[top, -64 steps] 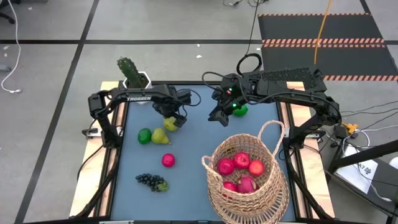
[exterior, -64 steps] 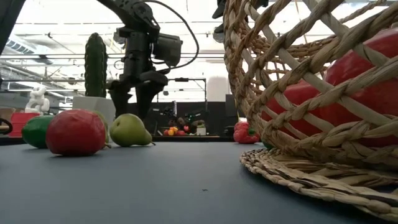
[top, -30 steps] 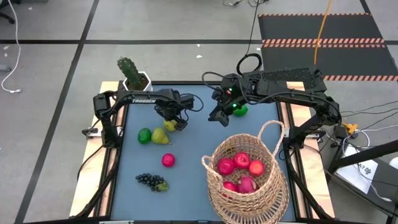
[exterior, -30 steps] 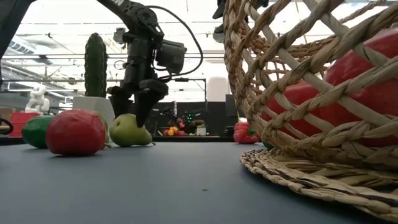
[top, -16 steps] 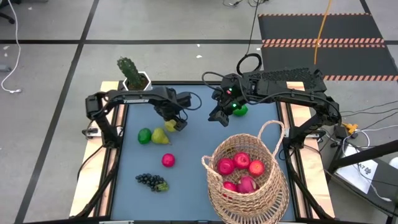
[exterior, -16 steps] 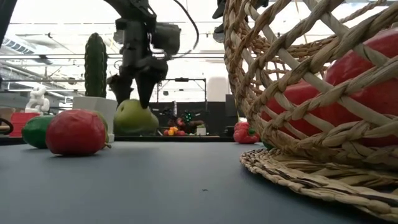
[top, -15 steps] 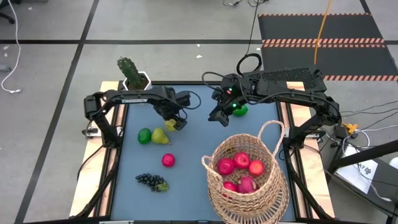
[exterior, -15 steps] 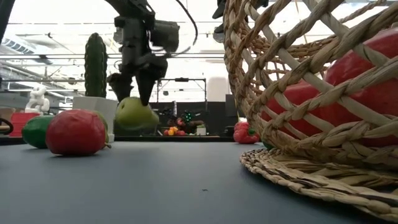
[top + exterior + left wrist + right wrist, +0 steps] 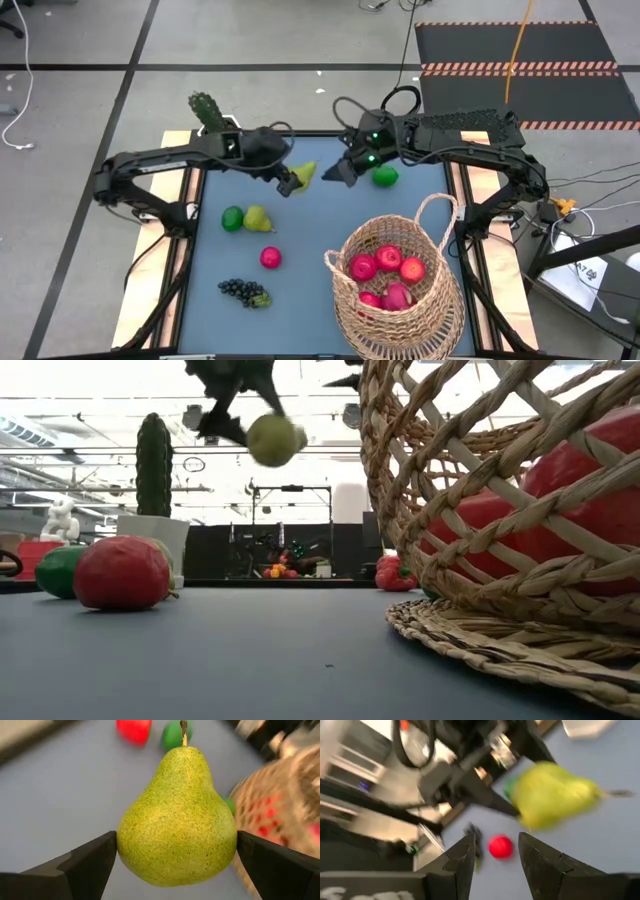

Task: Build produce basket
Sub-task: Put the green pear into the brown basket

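Note:
My left gripper point(image 9: 296, 179) holds a yellow-green pear point(image 9: 304, 174) high above the table's far middle; the pear also shows in the low view point(image 9: 274, 440). My right gripper point(image 9: 336, 172) is open and empty just right of the pear, which its wrist view point(image 9: 552, 792) shows close ahead. The woven basket point(image 9: 396, 296) stands at the near right on its flat base, with several red and pink fruits inside. On the table lie a lime point(image 9: 384, 177), a second lime point(image 9: 232, 218), a second pear point(image 9: 259, 219), a red apple point(image 9: 270, 258) and grapes point(image 9: 245, 292). My left gripper holds the pear's wide lower body point(image 9: 131, 851) between its two fingers point(image 9: 90, 865), one on each side. The fingers come from the table's left, slanting down. The pear is lifted clear, and its stem point(image 9: 184, 731) points away from the gripper, toward my right gripper.
A green cactus in a white pot point(image 9: 210, 115) stands at the far left corner. The basket's handle point(image 9: 432, 205) arches up on the side toward my right arm. Bare blue table point(image 9: 310, 235) lies between the loose fruit and the basket.
My left gripper, standing around the pear on the table a second ago, has lifted it clear and carried it up and toward the table's right, close to my right gripper. The pear now points stem-first to the right. My right gripper has shifted slightly left toward it.

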